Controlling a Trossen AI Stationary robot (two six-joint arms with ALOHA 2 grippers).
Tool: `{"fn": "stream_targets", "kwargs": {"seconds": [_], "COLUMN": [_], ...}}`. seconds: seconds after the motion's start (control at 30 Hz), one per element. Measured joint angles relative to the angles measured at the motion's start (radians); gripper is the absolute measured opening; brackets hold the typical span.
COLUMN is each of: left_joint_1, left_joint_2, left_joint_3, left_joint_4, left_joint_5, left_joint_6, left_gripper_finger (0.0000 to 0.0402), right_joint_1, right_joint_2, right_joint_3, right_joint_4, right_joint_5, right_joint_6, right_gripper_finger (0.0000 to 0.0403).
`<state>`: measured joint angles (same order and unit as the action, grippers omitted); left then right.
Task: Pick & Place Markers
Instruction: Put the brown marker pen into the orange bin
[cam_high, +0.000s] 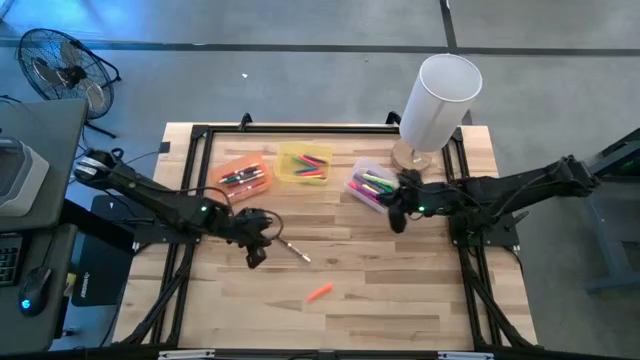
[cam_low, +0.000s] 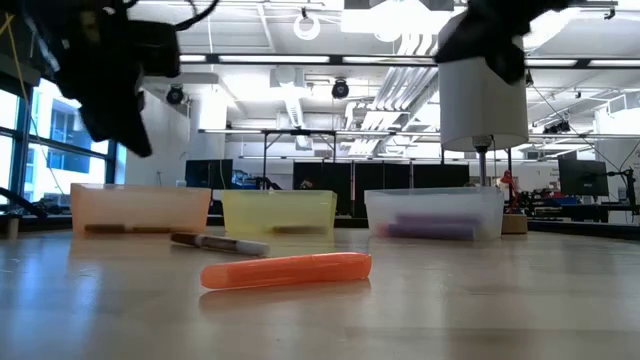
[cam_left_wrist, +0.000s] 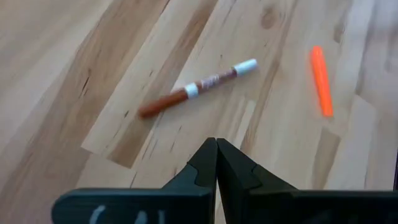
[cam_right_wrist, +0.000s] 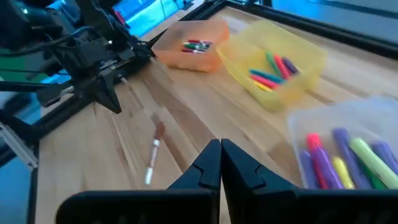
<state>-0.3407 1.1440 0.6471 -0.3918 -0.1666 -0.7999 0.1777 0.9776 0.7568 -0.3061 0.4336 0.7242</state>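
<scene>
Orange marker (cam_high: 319, 293) loose beyond closed left pincer (cam_high: 256, 258)

Three small plastic bins (cam_high: 303, 165) are sitting in a row at the far side of the wooden table (cam_high: 400, 290); two loose markers (cam_high: 318, 293) are lying nearer.

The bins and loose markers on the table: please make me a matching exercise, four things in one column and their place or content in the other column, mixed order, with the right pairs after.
Things:
1. orange bin
2. clear bin
3. orange marker
4. brown marker

Places or contents:
A. lies alone on the bare wood, nearest the table's front edge
B. lies on the wood beside the left gripper
C. just beside the right gripper, holds purple, pink and green markers
D. leftmost of the three bins

Pairs: 1-D, 2-C, 3-A, 4-B
</scene>
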Motion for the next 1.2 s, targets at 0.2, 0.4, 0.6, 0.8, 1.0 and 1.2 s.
{"fn": "stream_targets", "kwargs": {"seconds": [0.2, 0.4, 0.6, 0.8, 1.0, 1.2], "left_joint_1": [-0.070, -0.125, -0.131, -0.131, -0.131, -0.131], "left_joint_2": [-0.178, -0.375, -0.497, -0.562, -0.567, -0.566], "left_joint_3": [-0.107, -0.170, -0.180, -0.179, -0.180, -0.180], "left_joint_4": [0.036, 0.015, -0.022, -0.073, -0.108, -0.113], "left_joint_5": [-0.052, -0.130, -0.131, -0.095, -0.037, 0.001], "left_joint_6": [-0.009, 0.018, 0.070, 0.097, 0.097, 0.096], "left_gripper_finger": [0.0001, 0.0000, 0.0000, 0.0000, 0.0000, 0.0000], "right_joint_1": [-0.006, -0.034, -0.050, -0.051, -0.090, -0.156], "right_joint_2": [0.363, 0.752, 1.072, 1.282, 1.375, 1.388], "right_joint_3": [0.329, 0.729, 1.077, 1.277, 1.275, 1.168], "right_joint_4": [-0.061, -0.324, -0.630, -0.782, -0.790, -0.751], "right_joint_5": [-0.015, -0.140, -0.222, -0.258, -0.282, -0.368], "right_joint_6": [-0.074, -0.098, -0.047, -0.053, -0.042, 0.042], "right_gripper_finger": [0.0000, 0.0000, 0.0006, 0.0057, 0.0114, 0.0119]}}
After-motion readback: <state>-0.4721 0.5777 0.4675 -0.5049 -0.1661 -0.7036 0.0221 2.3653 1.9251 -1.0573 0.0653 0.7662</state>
